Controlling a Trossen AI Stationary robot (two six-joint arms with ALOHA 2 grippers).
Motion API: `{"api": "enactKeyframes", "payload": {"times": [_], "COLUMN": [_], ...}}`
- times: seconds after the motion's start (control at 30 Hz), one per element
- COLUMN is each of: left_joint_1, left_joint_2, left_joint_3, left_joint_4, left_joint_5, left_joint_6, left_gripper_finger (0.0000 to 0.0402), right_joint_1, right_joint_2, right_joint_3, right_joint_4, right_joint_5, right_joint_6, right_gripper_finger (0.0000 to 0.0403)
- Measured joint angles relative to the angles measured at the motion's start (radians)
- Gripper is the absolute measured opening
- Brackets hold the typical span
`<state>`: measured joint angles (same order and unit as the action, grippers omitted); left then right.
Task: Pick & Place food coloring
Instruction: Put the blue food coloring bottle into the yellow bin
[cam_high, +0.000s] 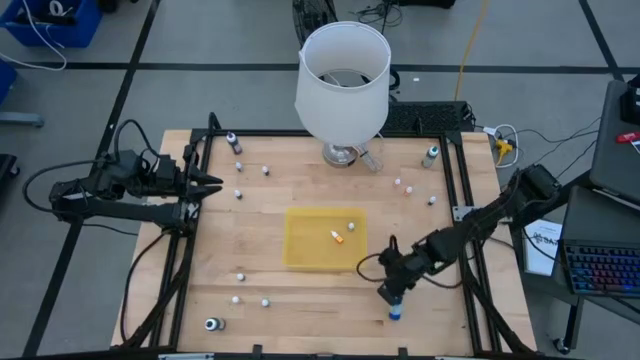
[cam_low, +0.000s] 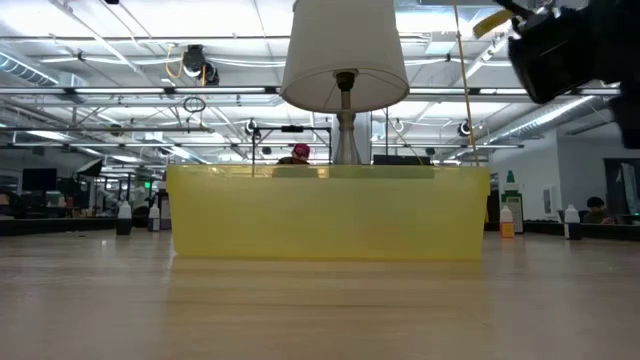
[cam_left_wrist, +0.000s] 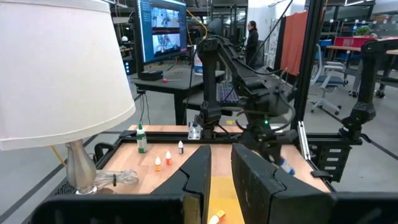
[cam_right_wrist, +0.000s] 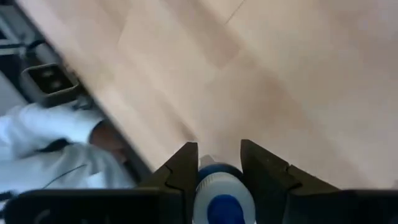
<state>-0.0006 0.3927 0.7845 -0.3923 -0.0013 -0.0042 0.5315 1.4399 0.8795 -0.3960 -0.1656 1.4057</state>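
My right gripper (cam_high: 393, 297) hangs over the table's near right part, shut on a small food coloring bottle (cam_high: 396, 312) with a blue and white end (cam_right_wrist: 222, 198). The yellow tray (cam_high: 300, 245) lies at the table's middle with a small white-capped orange bottle (cam_high: 337, 237) lying in it. Several more tiny bottles stand scattered on the wood, such as one (cam_high: 266, 170) at the far left and one (cam_high: 432, 200) at the right. My left gripper (cam_high: 215, 184) waits, slightly open, at the left edge, pointing level across the table. My right gripper pinches the bottle between its two fingers (cam_right_wrist: 183, 171), one on each side of its whitish body (cam_right_wrist: 217, 177). The fingers come slanting down from the table's far right. The bottle sticks out below the fingertips toward the near edge; whether it touches the wood, I cannot tell.
A white lamp (cam_high: 342, 80) stands on its metal foot at the far middle. A black frame (cam_high: 462, 190) runs round the table. Bare wood lies between the tray and the near edge, beside a few bottles (cam_high: 241, 275) at the near left.
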Motion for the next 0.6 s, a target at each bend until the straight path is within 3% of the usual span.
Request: {"api": "enactKeyframes", "payload": {"times": [0.2,0.6], "left_joint_1": [0.000,0.000], "left_joint_2": [0.000,0.000], "left_joint_3": [0.000,0.000], "left_joint_4": [0.000,0.000], "left_joint_5": [0.000,0.000], "left_joint_6": [0.000,0.000], "left_gripper_finger": [0.0067,0.0067], "right_joint_1": [-0.040,-0.075], "right_joint_2": [-0.021,-0.039], "right_joint_3": [0.000,0.000], "right_joint_4": [-0.080,-0.058], "right_joint_5": [0.058,0.200], "right_joint_6": [-0.096,-0.342], "right_gripper_finger": [0.0105,0.0095]}}
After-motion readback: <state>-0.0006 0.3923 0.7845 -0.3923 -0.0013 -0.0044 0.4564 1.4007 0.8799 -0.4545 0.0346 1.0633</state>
